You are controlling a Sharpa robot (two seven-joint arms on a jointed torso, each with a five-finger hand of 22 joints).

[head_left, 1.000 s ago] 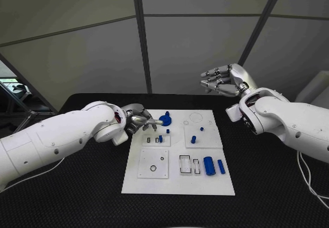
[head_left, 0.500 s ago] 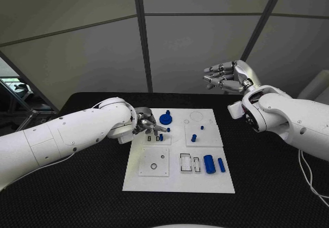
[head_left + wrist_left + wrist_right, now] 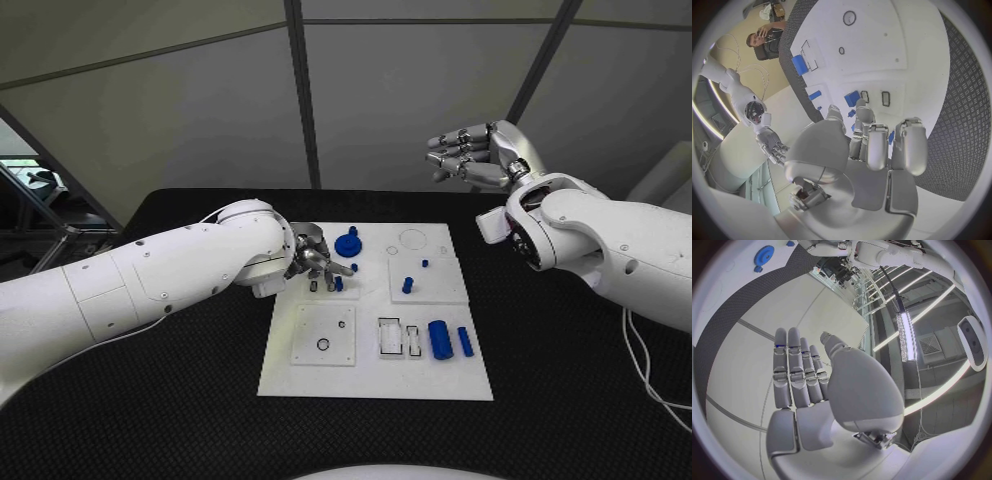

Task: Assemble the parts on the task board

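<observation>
The white task board (image 3: 433, 375) lies mid-table. My left hand (image 3: 315, 262) hovers low over its upper-left plate, fingers curled, their tips beside a small blue peg (image 3: 355, 267); whether they hold it I cannot tell. In the left wrist view, blue shows between the curled fingers (image 3: 877, 145). A blue gear (image 3: 348, 244) stands just beyond the hand, also seen as the gear (image 3: 764, 255). Another peg (image 3: 338, 283) stands by two slots. My right hand (image 3: 473, 155) is raised high above the table's far right, fingers (image 3: 795, 367) straight and holding nothing.
More blue pegs (image 3: 407, 285) stand on the upper-right plate. A thick blue cylinder (image 3: 440, 340) and a thinner one (image 3: 464, 340) lie at the board's lower right beside black-outlined slots (image 3: 389, 337). The lower-left plate (image 3: 326, 335) carries two small rings. Black matting surrounds the board.
My left hand has moved down and rightward from the gear to the small peg. My right hand has barely moved. The camera shifted slightly.
</observation>
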